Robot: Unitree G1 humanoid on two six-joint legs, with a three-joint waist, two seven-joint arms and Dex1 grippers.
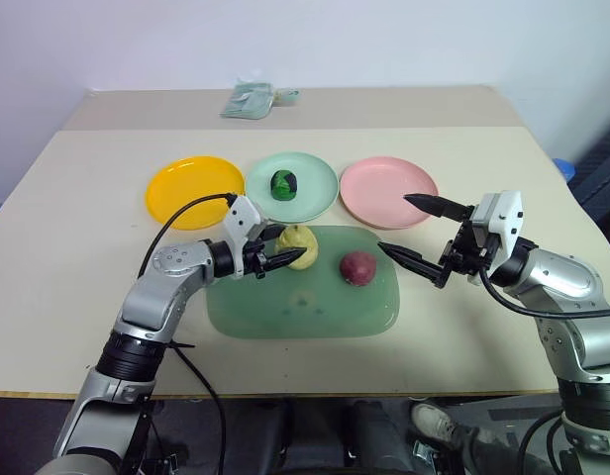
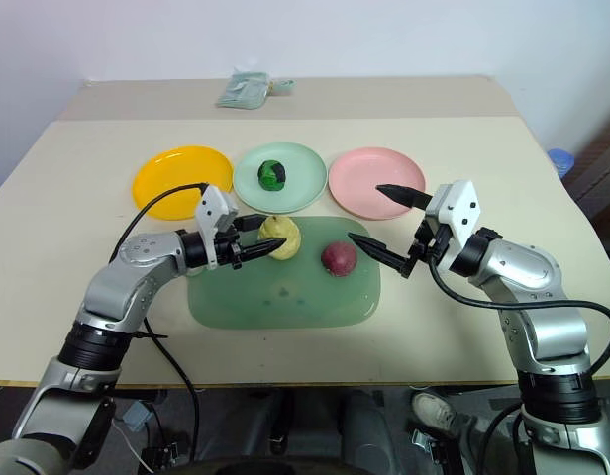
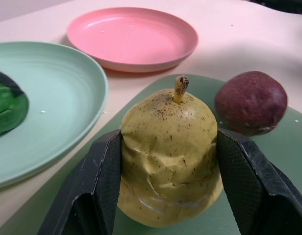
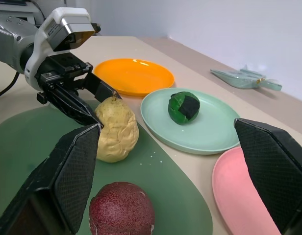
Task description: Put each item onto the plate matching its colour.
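Right now the pale yellow pear-shaped toy (image 3: pixel 169 156) stands upright on the translucent green board (image 1: pixel 315 317), near the board's far edge, with its little stem pointing up. The left claw (image 1: pixel 275 250) has its two black fingers (image 3: pixel 99 188) pressed against the toy's opposite flanks, pinching it where it stands; the toy's base rests on the board. Just beside it on the same board, toward the robot's right, lies the dark maroon round toy (image 1: pixel 358 267), apart from the yellow one and touched by nothing. The dark green ball with black patches (image 1: pixel 283 184) sits near the middle of the mint green plate (image 1: pixel 315 173). That plate lies between the orange-yellow plate (image 1: pixel 176 188) on the robot's left and the pink plate (image 1: pixel 384 188) on its right; the three form a row on the table (image 1: pixel 77 257) just beyond the board, and both outer plates carry nothing. The right claw (image 1: pixel 416 234) hangs above the table at the board's right end, beside the pink plate's near rim, fingers spread wide with nothing between them, pointing toward the maroon toy. At the table's far edge lies a small pale green packet (image 1: pixel 251 100).
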